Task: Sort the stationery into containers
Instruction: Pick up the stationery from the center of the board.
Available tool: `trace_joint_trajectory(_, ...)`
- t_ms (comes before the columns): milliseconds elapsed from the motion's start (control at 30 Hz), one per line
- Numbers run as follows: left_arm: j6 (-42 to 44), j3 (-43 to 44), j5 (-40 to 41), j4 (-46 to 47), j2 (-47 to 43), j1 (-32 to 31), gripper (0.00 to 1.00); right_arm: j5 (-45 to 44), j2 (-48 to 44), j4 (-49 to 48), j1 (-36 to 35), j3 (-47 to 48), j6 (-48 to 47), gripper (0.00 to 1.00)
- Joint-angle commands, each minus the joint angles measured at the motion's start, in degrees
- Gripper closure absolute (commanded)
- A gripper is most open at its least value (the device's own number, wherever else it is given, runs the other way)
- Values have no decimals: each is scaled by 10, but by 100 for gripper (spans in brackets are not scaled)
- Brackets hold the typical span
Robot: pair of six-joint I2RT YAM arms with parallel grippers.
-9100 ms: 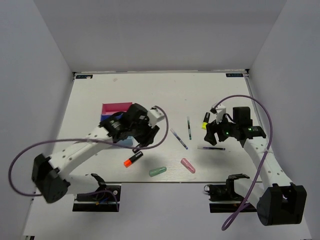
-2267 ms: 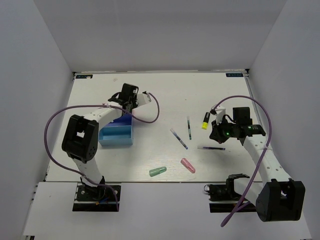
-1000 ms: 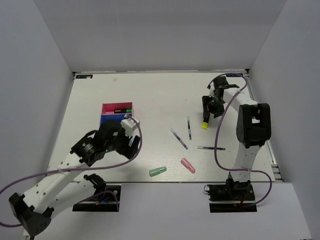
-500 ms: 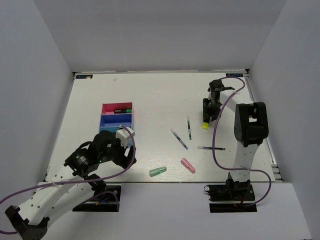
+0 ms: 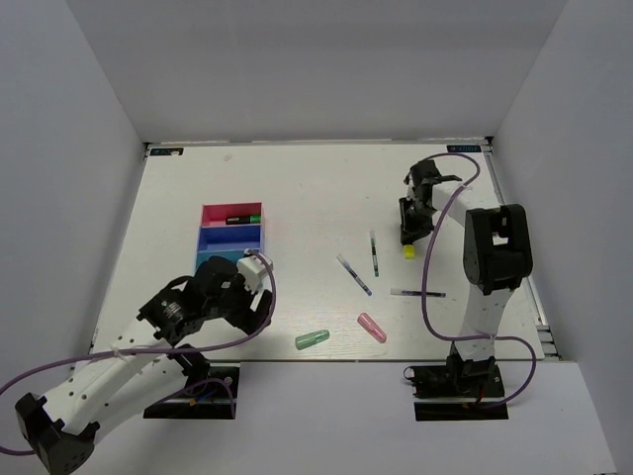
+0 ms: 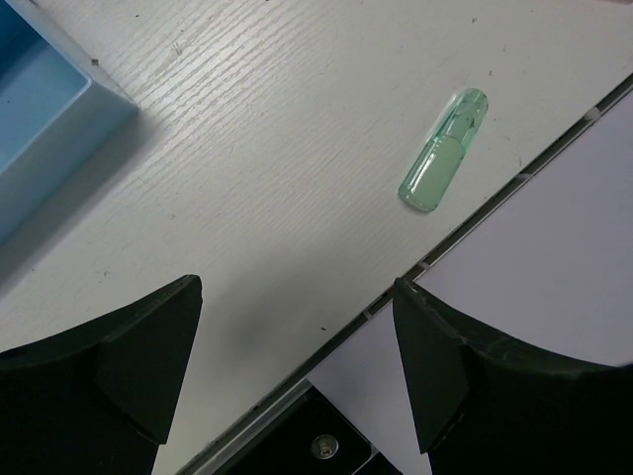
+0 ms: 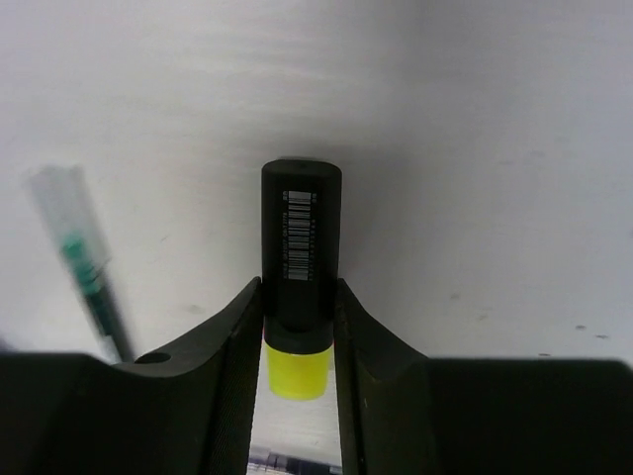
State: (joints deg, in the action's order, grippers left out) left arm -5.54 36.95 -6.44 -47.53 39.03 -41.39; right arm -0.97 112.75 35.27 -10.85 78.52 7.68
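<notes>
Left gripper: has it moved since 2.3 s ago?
Yes. It was over the far side of the organizer; now the left gripper sits on its near side, toward the table's near edge, open, by the green capsule.

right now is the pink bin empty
Not empty: a black marker with a green cap lies inside the pink bin.

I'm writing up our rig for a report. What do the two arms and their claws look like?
Both the left arm and right arm have white tube links joined by chunky black joints, with a purple cable looping loosely along each. The left claw and right claw each have two broad matte black fingers. I can read no markings.
</notes>
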Motion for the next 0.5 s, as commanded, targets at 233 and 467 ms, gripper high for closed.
trace_joint_trajectory(233, 27, 33, 13, 25, -17, -4, 12, 263, -32, 138, -80, 215, -251, 100)
trace_joint_trajectory(467, 26, 58, 45, 23, -73, -4, 12, 330, 49, 174, -183, 428, -363, 100)
